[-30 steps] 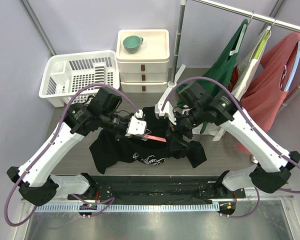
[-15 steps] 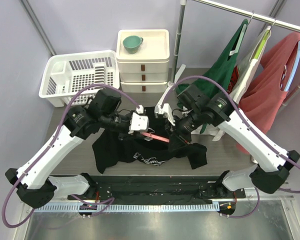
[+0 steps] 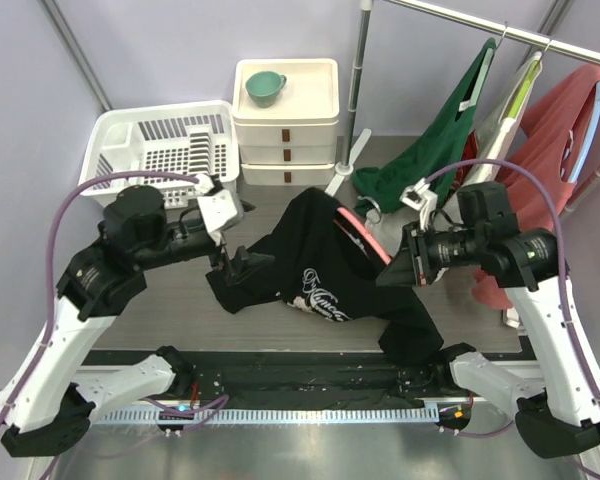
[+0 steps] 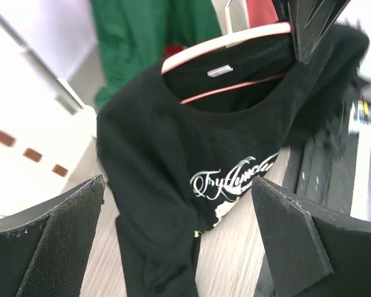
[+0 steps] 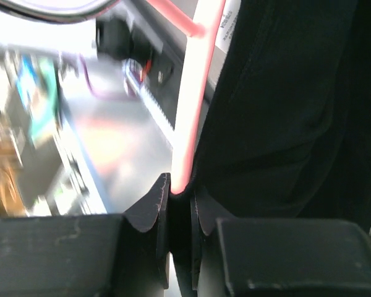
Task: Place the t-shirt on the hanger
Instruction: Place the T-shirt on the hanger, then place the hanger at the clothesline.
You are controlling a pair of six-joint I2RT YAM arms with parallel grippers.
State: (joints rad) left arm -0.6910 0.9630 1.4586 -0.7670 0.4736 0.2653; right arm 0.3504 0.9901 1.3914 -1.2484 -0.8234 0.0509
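Note:
The black t-shirt point(image 3: 315, 270) with white script print hangs over the pink hanger point(image 3: 365, 235), lifted at a slant above the table, its hem trailing on the table. My right gripper point(image 3: 395, 270) is shut on the hanger's right end point(image 5: 191, 105), with the shirt's shoulder fabric point(image 5: 284, 124) pinched between the jaws point(image 5: 180, 192). My left gripper point(image 3: 242, 265) stands wide open to the shirt's left, touching nothing. In the left wrist view the shirt point(image 4: 167, 148) and the pink hanger point(image 4: 235, 40) in its collar lie ahead of the open left gripper point(image 4: 178, 185).
A white dish rack point(image 3: 160, 155) stands at the back left. Beside it is a white drawer unit point(image 3: 285, 120) with a teal cup point(image 3: 265, 88). A rail post point(image 3: 358, 80) rises behind the shirt. Dark green point(image 3: 440, 130) and salmon-red point(image 3: 540, 170) garments hang at the right.
The left gripper let go of the hanger, opened wide and drew back left. The right gripper shut on the hanger's end and carried it right, raising and spreading the shirt.

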